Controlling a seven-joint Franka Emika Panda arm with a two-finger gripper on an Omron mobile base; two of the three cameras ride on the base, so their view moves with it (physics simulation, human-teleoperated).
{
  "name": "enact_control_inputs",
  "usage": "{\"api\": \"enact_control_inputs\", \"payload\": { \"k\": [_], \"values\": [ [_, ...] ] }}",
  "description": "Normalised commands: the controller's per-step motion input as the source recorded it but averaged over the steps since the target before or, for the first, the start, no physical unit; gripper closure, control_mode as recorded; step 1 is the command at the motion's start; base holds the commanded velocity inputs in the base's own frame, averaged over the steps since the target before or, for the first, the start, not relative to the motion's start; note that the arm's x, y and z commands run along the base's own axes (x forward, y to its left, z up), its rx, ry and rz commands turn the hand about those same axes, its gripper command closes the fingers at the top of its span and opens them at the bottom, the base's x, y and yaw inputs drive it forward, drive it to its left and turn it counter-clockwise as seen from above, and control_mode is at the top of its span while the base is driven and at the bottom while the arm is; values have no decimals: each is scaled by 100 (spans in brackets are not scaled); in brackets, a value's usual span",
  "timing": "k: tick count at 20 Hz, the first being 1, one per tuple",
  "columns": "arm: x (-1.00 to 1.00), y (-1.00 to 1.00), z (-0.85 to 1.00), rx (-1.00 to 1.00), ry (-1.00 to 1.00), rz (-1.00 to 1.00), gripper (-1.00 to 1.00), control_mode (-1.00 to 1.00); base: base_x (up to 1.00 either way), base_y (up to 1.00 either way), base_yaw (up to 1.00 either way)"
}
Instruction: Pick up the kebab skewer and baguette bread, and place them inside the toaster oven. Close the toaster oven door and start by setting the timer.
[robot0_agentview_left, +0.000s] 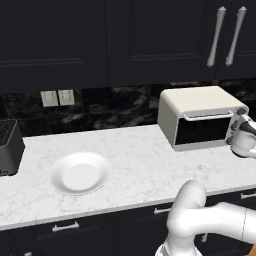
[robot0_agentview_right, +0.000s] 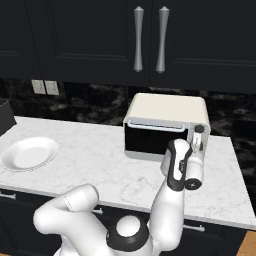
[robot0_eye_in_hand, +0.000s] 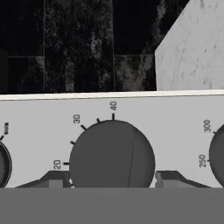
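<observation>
At the toaster oven (robot0_agentview_right: 165, 125), the end effector (robot0_eye_in_hand: 112, 181) grips a dark timer knob (robot0_eye_in_hand: 112, 155) between its fingers.

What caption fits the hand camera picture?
Gripper closed around the toaster oven's dark timer knob, with numbers printed around it.
</observation>
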Motion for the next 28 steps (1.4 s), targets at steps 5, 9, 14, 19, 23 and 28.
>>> {"api": "enact_control_inputs", "payload": {
  "k": [5,9,14,19,23,28],
  "values": [
    [1,-4,1,23,0,-2,100,-100,0,0,0],
    [0,-10,4,29,0,-1,100,-100,0,0,0],
    [0,-3,1,31,0,-2,100,-100,0,0,0],
    [4,-5,1,33,0,-4,100,-100,0,0,0],
    [6,-6,0,34,0,-6,100,-100,0,0,0],
    [6,-10,3,38,0,-9,100,-100,0,0,0]
  ]
}}
